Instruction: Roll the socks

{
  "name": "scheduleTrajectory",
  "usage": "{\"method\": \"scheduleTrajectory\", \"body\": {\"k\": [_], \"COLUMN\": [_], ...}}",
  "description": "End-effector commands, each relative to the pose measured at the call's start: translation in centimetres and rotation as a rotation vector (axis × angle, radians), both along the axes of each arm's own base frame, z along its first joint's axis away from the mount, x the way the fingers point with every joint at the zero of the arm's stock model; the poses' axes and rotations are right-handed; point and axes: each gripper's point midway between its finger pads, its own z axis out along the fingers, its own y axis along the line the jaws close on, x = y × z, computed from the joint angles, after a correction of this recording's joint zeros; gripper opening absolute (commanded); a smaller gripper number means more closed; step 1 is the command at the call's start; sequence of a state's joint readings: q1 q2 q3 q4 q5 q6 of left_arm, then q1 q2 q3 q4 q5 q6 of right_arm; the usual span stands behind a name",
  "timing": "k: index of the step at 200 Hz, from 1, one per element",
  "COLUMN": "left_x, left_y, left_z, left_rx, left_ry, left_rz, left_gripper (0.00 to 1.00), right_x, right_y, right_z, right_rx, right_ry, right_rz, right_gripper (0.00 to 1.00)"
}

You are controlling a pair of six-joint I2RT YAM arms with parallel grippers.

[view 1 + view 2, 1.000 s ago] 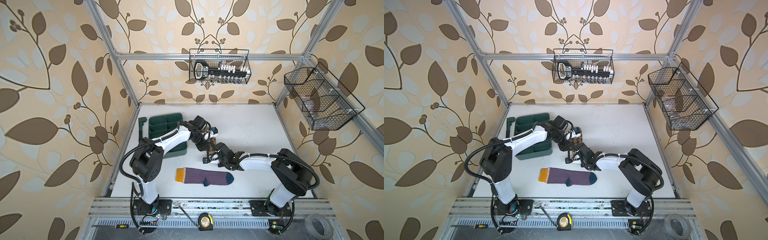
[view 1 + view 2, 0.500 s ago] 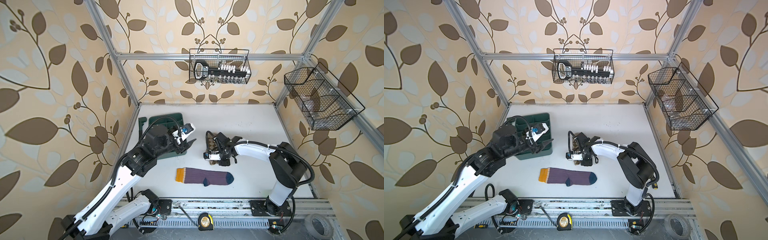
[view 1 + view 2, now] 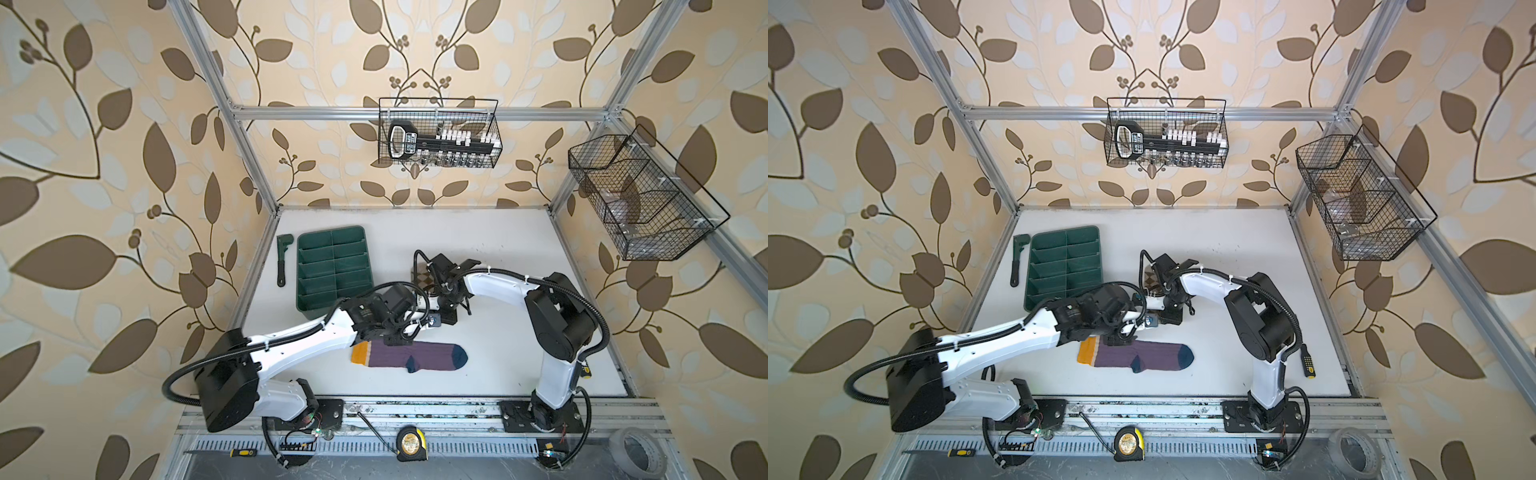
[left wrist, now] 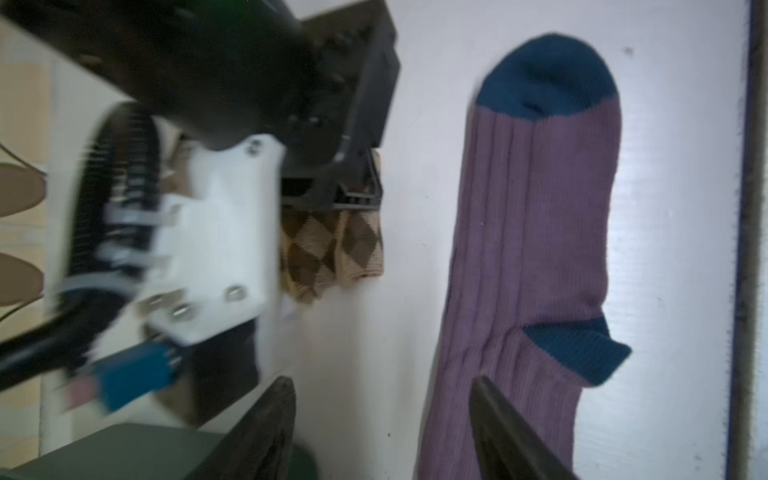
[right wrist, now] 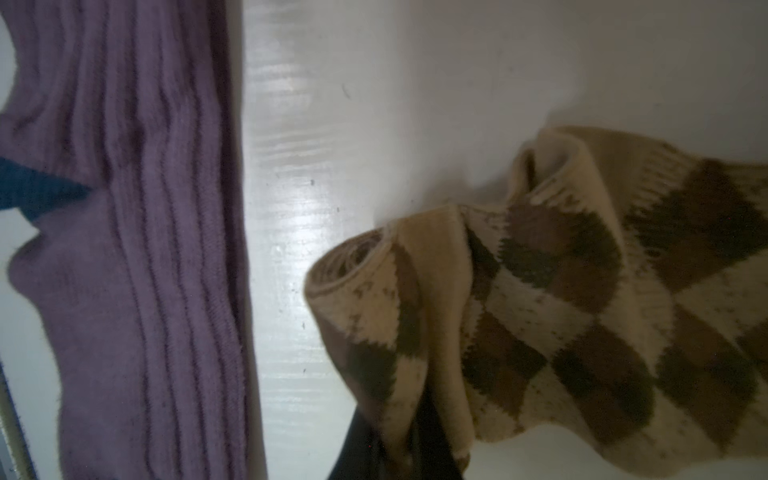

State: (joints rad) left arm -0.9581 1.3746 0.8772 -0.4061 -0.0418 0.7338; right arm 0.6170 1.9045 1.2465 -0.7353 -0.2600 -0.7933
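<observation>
Both top views mostly hide the argyle sock (image 3: 422, 276) behind the right arm (image 3: 494, 286). In the right wrist view I see it bunched, one end curled into a roll, pinched in the closed right hand (image 5: 411, 444).

The left arm (image 3: 303, 336) is stretched low across. The left wrist view shows the left hand (image 4: 382, 419) wide and empty, one finger (image 4: 494, 424) over the purple sock (image 4: 536, 249).

That sock lies flat on the counter (image 4: 415, 124) under the hand. Its mustard cuff (image 3: 360, 354) shows only from the top.

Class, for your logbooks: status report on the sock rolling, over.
Left gripper open, empty, over purple sock. Right gripper shut on argyle sock, bunched, partly rolled. Purple sock flat, unrolled. Nothing lies between socks.
</observation>
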Motion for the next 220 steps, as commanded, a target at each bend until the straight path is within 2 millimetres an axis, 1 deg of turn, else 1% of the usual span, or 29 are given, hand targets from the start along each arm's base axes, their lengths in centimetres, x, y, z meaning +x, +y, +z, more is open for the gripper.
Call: {"method": "scheduleTrajectory", "body": {"k": [1,6,9,10,13,28,56,73,83,100,125,148,163,169,186,201,207,212,217,220], "left_x": [1.9,1.9,2.0,2.0,2.1,2.8,5.3,7.0,7.9,8.9,9.1,9.1,9.4,9.5,9.5,9.7,9.8,9.9,9.9,9.9], "left_y": [-2.4,-2.7,-2.8,-2.8,-3.0,-3.4,-3.6,-3.2,-2.9,-2.6,-2.6,-2.3,-1.8,-1.6,-0.9,-0.3,-0.1,-0.1,0.0,0.1], "left_z": [1.4,1.0,1.2,0.6,0.1,-0.9,-2.5,-3.8,-4.5,-5.2,-5.9,-6.1,-6.1,-6.0,-6.4,-6.7,-6.8,-6.9,-6.9,-7.0], "left_rx": [-0.041,-0.031,-0.033,-0.021,-0.01,-0.004,0.031,0.085,0.112,0.123,0.118,0.116,0.112,0.108,0.125,0.134,0.135,0.132,0.129,0.128], "left_ry": [-0.152,-0.154,-0.159,-0.153,-0.15,-0.154,-0.243,-0.302,-0.318,-0.325,-0.322,-0.304,-0.287,-0.278,-0.207,-0.151,-0.132,-0.116,-0.099,-0.086], "left_rz": [0.005,0.003,0.007,0.007,0.012,0.04,0.122,0.174,0.207,0.256,0.272,0.277,0.294,0.3,0.265,0.235,0.229,0.225,0.218,0.213], "left_gripper": [0.64,0.63,0.62,0.62,0.62,0.6,0.58,0.53,0.48,0.42,0.32,0.17,0.0,0.0,0.0,0.0,0.0,0.0,0.0,0.0], "right_x": [0.1,0.1,0.1,0.2,0.2,0.1,-0.2,-0.3,-0.3,-0.3,-0.6,-0.3,-0.2,-0.2,-0.6,-0.7,-0.6,-1.2,-1.1,-1.0], "right_y": [0.2,0.2,0.1,0.1,0.1,0.0,-0.1,-0.1,-0.1,-0.1,-0.1,-0.4,-0.5,-0.6,-0.7,-0.8,-0.7,-1.2,-1.5,-1.7], "right_z": [-1.9,-2.0,-2.1,-2.1,-2.2,-2.5,-2.7,-2.6,-2.4,-2.1,-1.6,-1.2,-1.0,-0.9,0.0,0.8,1.5,1.3,1.4,1.6], "right_rx": [-0.013,-0.014,-0.016,-0.016,-0.017,-0.018,-0.016,-0.014,-0.011,-0.006,0.007,0.019,0.021,0.017,0.026,0.042,0.057,0.049,0.045,0.043], "right_ry": [0.049,0.056,0.06,0.06,0.062,0.08,0.096,0.104,0.104,0.104,0.116,0.124,0.124,0.121,0.138,0.128,0.108,0.108,0.089,0.071], "right_rz": [0.007,0.006,0.0,-0.001,-0.006,-0.014,-0.015,-0.016,-0.017,-0.021,-0.028,-0.06,-0.074,-0.082,-0.11,-0.141,-0.143,-0.146,-0.156,-0.161], "right_gripper": [0.07,0.07,0.07,0.07,0.07,0.07,0.07,0.07,0.07,0.07,0.07,0.07,0.08,0.09,0.13,0.23,0.27,0.3,0.38,0.39]}}
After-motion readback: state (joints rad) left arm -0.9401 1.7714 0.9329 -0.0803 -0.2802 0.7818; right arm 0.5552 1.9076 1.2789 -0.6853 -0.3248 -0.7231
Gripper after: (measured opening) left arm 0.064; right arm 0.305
